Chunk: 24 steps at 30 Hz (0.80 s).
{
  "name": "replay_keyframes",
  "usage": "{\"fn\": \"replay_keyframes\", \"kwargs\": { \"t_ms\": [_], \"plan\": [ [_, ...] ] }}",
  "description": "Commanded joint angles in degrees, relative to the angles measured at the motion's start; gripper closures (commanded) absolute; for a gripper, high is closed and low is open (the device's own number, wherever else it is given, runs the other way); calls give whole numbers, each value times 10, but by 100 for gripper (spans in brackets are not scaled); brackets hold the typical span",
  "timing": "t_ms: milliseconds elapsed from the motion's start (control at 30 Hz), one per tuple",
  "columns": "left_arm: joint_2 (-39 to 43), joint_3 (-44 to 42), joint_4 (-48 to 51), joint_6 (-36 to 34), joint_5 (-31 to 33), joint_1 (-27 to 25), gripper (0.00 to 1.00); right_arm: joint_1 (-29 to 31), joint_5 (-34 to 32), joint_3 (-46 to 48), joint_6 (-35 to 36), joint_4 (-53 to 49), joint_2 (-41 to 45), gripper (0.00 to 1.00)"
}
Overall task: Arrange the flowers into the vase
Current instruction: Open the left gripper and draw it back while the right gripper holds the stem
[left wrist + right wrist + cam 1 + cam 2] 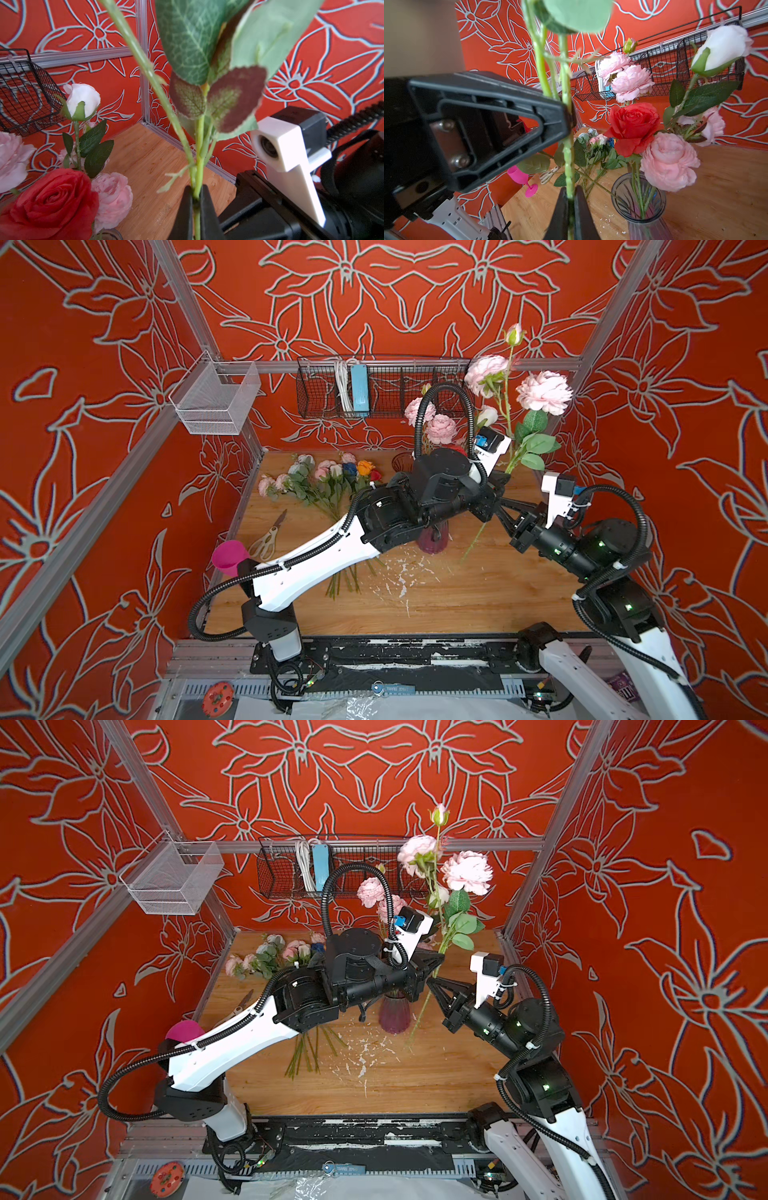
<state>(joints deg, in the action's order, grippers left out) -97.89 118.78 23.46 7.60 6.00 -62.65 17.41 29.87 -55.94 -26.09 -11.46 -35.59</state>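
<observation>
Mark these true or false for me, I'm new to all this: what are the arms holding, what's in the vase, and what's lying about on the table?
1. The left tool and right tool are both shut on one flower stem. True.
2. The vase is empty. False: it holds a red rose and pink blooms, among others.
3. Scissors lie on the table. True.
4. A tool is holding the pink goblet. False: it sits at the table's left edge, apart from both tools.
5. A bunch of flowers lies on the table, outside the vase. True.
</observation>
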Motion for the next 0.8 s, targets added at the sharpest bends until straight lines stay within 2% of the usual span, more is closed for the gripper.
{"fn": "replay_keyframes", "kwargs": {
  "t_ms": [0,33,67,133,167,200,267,333,567,767],
  "plan": [
    [19,-1,-2,2,-20,7,100,-3,-8,-8,-6,39,-1,100],
    [19,-1,-4,-1,-21,8,96,-3,-9,-9,-5,39,-3,100],
    [21,1,-4,-4,-21,8,83,-3,-11,-11,-3,38,-5,100],
    [30,4,-4,-16,-19,8,42,-3,-21,-14,2,39,-10,100],
    [39,4,-4,-21,-17,8,33,-3,-24,-14,5,44,-13,100],
    [50,4,-5,-29,-16,8,29,-2,-31,-15,7,53,-17,100],
    [81,-9,-8,-51,-23,8,24,-3,-41,-17,14,83,-28,100],
    [125,-48,-23,-60,-2,8,20,-3,-58,-48,32,98,-47,100],
    [309,-205,-60,-52,48,8,19,-2,-77,-142,72,157,-175,100],
    [468,-382,-77,-39,181,9,18,8,-111,-143,124,209,-248,100]
  ]
}}
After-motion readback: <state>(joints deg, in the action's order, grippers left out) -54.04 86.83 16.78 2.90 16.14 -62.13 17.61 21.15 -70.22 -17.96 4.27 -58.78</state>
